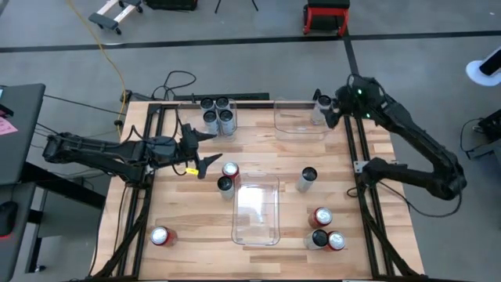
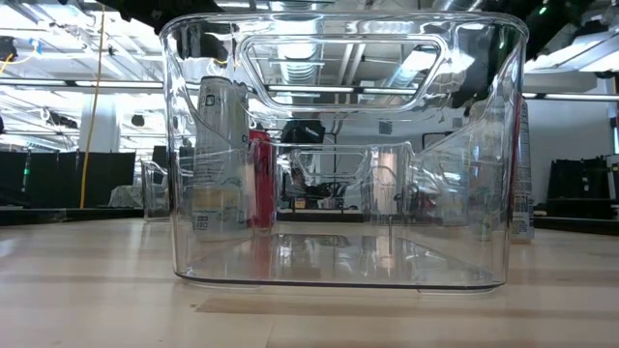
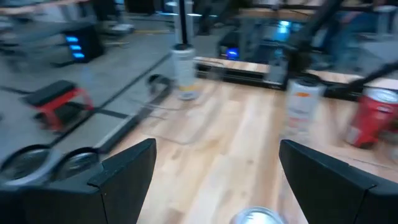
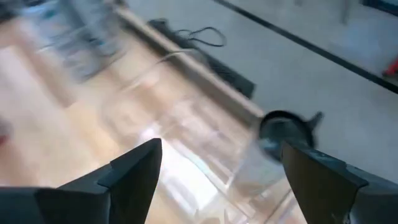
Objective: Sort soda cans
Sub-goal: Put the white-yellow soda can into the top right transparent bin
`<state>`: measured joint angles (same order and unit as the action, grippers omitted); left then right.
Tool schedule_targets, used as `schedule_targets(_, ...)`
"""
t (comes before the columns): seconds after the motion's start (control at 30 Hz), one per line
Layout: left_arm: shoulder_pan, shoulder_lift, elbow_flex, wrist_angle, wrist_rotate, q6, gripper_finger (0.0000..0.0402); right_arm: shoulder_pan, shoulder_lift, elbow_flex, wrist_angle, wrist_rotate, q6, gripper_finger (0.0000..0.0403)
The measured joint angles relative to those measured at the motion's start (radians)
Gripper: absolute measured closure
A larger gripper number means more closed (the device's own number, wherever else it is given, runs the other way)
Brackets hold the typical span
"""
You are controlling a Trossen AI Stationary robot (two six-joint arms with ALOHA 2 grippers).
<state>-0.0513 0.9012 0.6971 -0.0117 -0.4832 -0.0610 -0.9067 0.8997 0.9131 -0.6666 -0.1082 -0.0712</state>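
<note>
My left gripper (image 1: 207,149) (image 3: 214,180) is open above the table's left half, pointing right at a red can (image 1: 230,170) and a dark can (image 1: 225,186). A can's silver top (image 3: 258,216) shows just below its fingers. My right gripper (image 1: 329,111) (image 4: 217,174) is open at the far right, beside a silver can (image 1: 322,106) (image 4: 278,142) that stands at the right end of a clear bin (image 1: 301,131). Whether that can is inside the bin or beside it, I cannot tell. Several cans (image 1: 218,116) stand clustered at the far edge.
A second clear bin (image 1: 257,211) (image 2: 334,155) lies near the table's middle and fills the low view. A silver can (image 1: 307,178) stands right of it, three cans (image 1: 325,233) stand at the near right, and a red can (image 1: 160,236) stands at the near left.
</note>
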Motion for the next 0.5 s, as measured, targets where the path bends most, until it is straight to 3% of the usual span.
schedule_targets(0.17,0.001,0.0,0.0,-0.04,-0.122,-0.004,0.0066,0.225,-0.09,0.0,-0.047,-0.006,0.097,0.0061)
schedule_targets(0.3,0.0,0.0,0.0,-0.052,-0.125,-0.035,0.0066,0.445,-0.127,0.0,-0.059,0.012,0.171,0.0061)
schedule_targets(0.5,-0.023,0.0,0.0,-0.023,-0.126,-0.031,0.0066,0.706,-0.13,-0.002,-0.114,0.132,0.257,0.0061)
